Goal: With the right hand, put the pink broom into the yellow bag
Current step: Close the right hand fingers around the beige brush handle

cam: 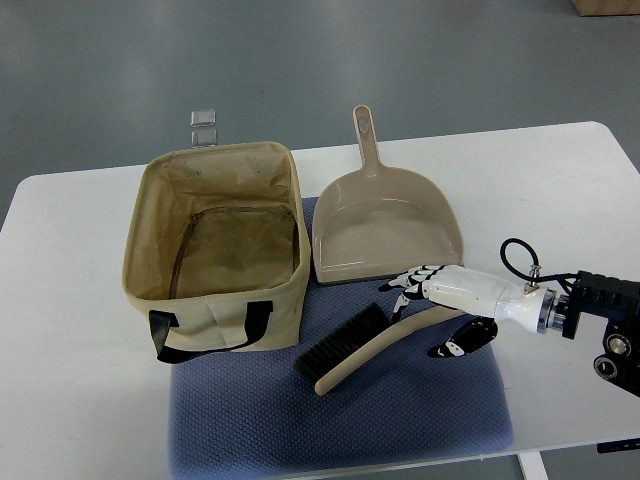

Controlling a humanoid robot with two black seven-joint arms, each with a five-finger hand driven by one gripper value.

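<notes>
The pink broom (372, 352) is a hand brush with black bristles. It lies diagonally on a blue mat (400, 425), bristles toward the bag and handle end pointing right. My right hand (420, 318) reaches in from the right and hovers over that handle end. Its fingers (408, 282) are stretched out on the far side and the thumb sits on the near side. They are spread and not closed on the handle. The yellow bag (225, 315) stands open at the left with black straps on its front, and nothing shows inside it.
A pink dustpan (385, 235) lies just behind the broom, its handle pointing away from me. Bag, broom and dustpan sit close together on a white table (560, 190). Two small clear items (204, 127) lie on the floor beyond the bag.
</notes>
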